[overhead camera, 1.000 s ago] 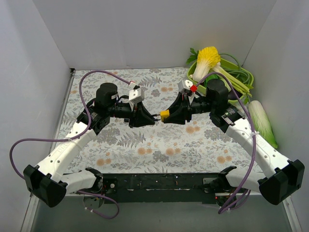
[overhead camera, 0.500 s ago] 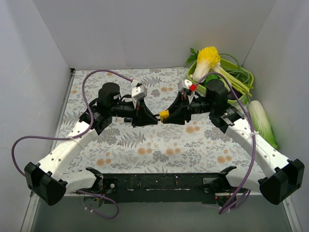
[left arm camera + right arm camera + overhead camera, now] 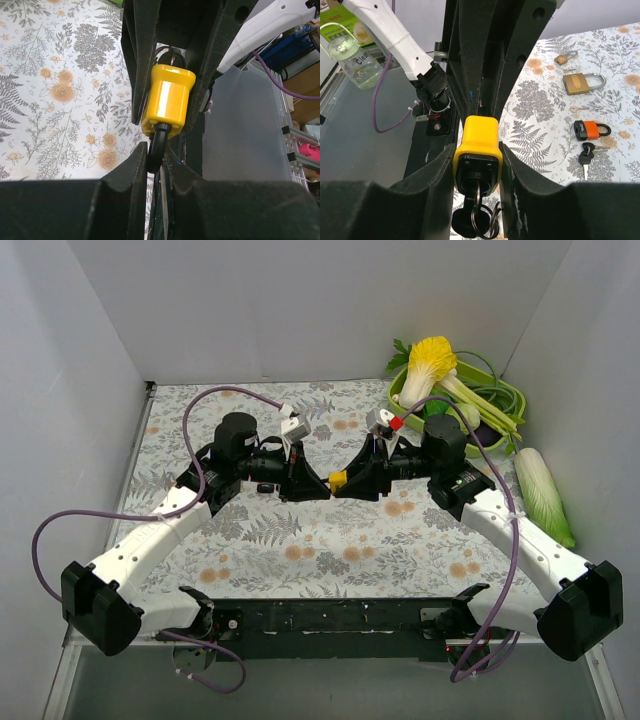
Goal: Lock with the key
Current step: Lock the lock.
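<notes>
Left tool has moved in from the left over the last second and narrowed. A second ago there was a gap between it and the yellow lock; now the gap is gone and both arms meet mid-desk, above the floral desk. In the left wrist view its tips pinch a black curved piece sticking out of the lock's near end. It looks like the shackle, not fully certain. Right tool has barely shifted, a touch left, and is part-closed, clamping the lock body between its fingers. The lock is held up off the desk at centre, between the two tools. In the right wrist view the key sits in the keyhole on the face toward that camera, with a ring and black key heads dangling below it. So the key end and the shackle end face opposite ways, and the left tool is on the end away from the key. Judgement: the grip on the shackle is just made, so the next step is likely the right tool letting go of the body while the left tool holds the shackle, then turning the key. Locking not yet done as far as I can tell. Risk: the pinch on the shackle is thin and could slip. Spare padlocks lie on the desk well apart and untouched.
</notes>
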You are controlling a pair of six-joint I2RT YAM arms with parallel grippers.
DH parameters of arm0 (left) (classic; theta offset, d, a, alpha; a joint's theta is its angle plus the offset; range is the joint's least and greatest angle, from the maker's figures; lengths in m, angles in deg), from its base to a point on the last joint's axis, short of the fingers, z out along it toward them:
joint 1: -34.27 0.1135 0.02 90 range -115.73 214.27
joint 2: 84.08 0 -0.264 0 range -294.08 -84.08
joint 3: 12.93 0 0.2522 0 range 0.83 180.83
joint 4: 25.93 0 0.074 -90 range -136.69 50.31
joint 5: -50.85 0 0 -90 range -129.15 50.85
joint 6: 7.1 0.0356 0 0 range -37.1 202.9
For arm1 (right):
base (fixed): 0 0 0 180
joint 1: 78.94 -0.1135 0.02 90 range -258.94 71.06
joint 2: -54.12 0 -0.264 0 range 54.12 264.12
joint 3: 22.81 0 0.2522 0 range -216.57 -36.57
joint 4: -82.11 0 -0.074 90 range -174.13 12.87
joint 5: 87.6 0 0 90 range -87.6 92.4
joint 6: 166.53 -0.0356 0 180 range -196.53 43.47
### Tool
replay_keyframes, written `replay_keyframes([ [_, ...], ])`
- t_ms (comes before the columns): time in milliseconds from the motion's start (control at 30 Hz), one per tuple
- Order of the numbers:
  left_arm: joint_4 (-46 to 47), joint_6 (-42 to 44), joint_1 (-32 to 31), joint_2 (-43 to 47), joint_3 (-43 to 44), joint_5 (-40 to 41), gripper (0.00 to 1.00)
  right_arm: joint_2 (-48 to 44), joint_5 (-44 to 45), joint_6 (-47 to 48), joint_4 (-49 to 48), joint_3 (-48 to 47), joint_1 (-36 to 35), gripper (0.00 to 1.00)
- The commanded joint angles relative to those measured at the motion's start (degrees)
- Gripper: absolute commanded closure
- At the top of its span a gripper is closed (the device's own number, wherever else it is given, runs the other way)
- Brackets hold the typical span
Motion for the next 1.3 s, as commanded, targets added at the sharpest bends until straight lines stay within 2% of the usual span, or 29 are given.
replay_keyframes([
  [0,18.81,-3.71,-6.72,-0.51,2.58,0.03,1.0,3.95,-1.05,1.17,-5.02,0.01,-9.66,0.99],
  [167,12.64,0.85,-3.82,3.7,-0.4,0.57,1.0,2.72,-1.92,13.64,13.17,-4.73,-5.36,0.99],
  [233,10.27,2.79,-2.5,5.82,-1.37,0.57,1.0,2.11,-2.45,16.63,21.1,-5.88,-2.39,0.91],
  [267,9.39,3.41,-1.98,6.34,-1.9,0.66,1.0,2.02,-2.45,19.35,23.82,-6.67,-1.5,0.85],
  [300,7.82,4.8,-1.1,7.04,-2.07,0.49,1.0,2.1,-2.37,20.33,25.93,-8.07,-0.62,0.62],
  [333,6.84,5.69,-0.57,7.4,-2.16,-0.12,1.0,2.19,-2.28,21.73,30.65,-9.04,0.78,0.5],
  [400,3.86,8.67,0.4,7.84,-1.99,-0.3,1.0,2.45,-1.75,25.78,34.99,-11.93,2.2,0.35],
  [567,-1.77,14.22,1.37,7.93,-1.02,-1.97,1.0,3.51,-1.22,34.47,47.89,-17.3,6.07,0.34],
  [633,-2.13,14.31,1.46,7.84,-0.93,-2.15,1.0,4.21,-0.87,36.86,49.68,-18.45,6.16,0.35],
  [767,-2.31,14.49,1.46,6.88,-0.76,-2.42,1.0,4.83,-1.92,37.39,49.95,-19.15,6.25,0.43],
  [1067,-3.27,14.75,1.46,5.29,-0.14,-3.47,1.0,6.06,-2.89,37.66,49.6,-21.0,5.28,0.46],
  [1133,-3.45,14.75,1.46,4.94,-0.06,-3.29,1.0,6.23,-2.98,37.48,49.6,-21.44,5.02,0.44],
  [1200,-3.54,14.4,1.46,4.77,-0.05,-3.03,1.0,6.15,-3.07,37.22,49.68,-21.62,4.93,0.34],
  [1267,-3.63,14.4,1.46,4.77,-0.23,-2.86,1.0,5.88,-3.07,37.13,49.95,-21.62,4.93,0.34],
])
